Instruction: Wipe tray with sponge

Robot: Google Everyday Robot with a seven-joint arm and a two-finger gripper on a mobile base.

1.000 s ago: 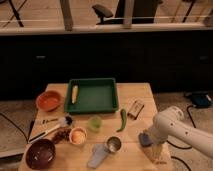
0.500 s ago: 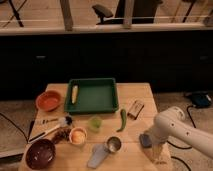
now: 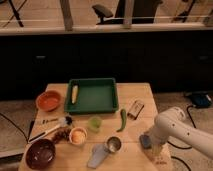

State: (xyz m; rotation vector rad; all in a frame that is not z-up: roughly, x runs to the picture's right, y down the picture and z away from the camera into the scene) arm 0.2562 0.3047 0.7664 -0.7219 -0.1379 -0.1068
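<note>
A wooden table seen from above and in front, crowded with kitchen items. The white robot arm reaches in from the lower right, and its gripper [image 3: 152, 146] is down at the table's front right corner, right against the small blue-grey sponge [image 3: 144, 140]. Whether the gripper is open or closed on the sponge cannot be told. The dark green tray [image 3: 111, 95] sits well apart at the back centre, with a yellow corn-like piece [image 3: 74, 93] lying along its left inner side. The step appears to be picking up the sponge. To do it well, the grip should squeeze the soft pad squarely, lift it clear, and pass above the green pepper [image 3: 122, 119] and the small box [image 3: 135, 108] between sponge and tray.
</note>
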